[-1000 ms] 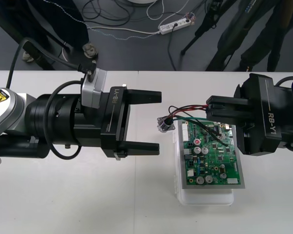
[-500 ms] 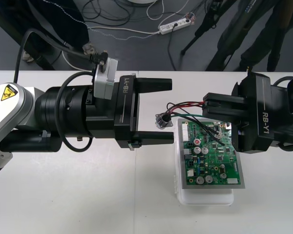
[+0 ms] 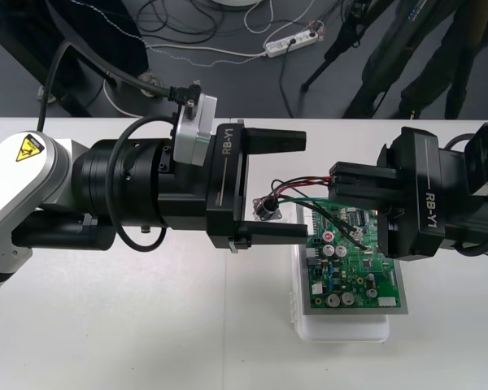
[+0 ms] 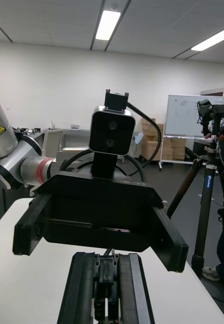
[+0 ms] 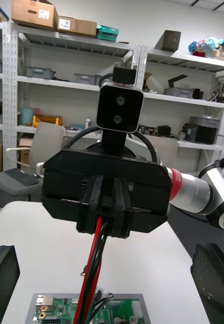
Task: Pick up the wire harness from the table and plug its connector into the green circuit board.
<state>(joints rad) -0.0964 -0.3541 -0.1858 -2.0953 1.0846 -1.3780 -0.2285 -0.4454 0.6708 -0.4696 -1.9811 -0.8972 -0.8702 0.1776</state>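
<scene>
While open by the socket (image 3: 268, 209), left end effector (image 3: 302, 185), "RB-Y1"; right end effector (image 3: 335, 183), same lettering, tight on harness (image 5: 94, 253).

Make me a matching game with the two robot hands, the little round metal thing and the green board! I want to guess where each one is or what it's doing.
Things:
1. left gripper
2. right gripper
3. round metal socket
4. green circuit board

Places and states:
A. sits on a white base
B. shut on the wires
C. open, with its fingers far apart
D. at the wires' end, between two black fingers

Right pairs: 1-C, 2-B, 3-D, 4-A.
</scene>
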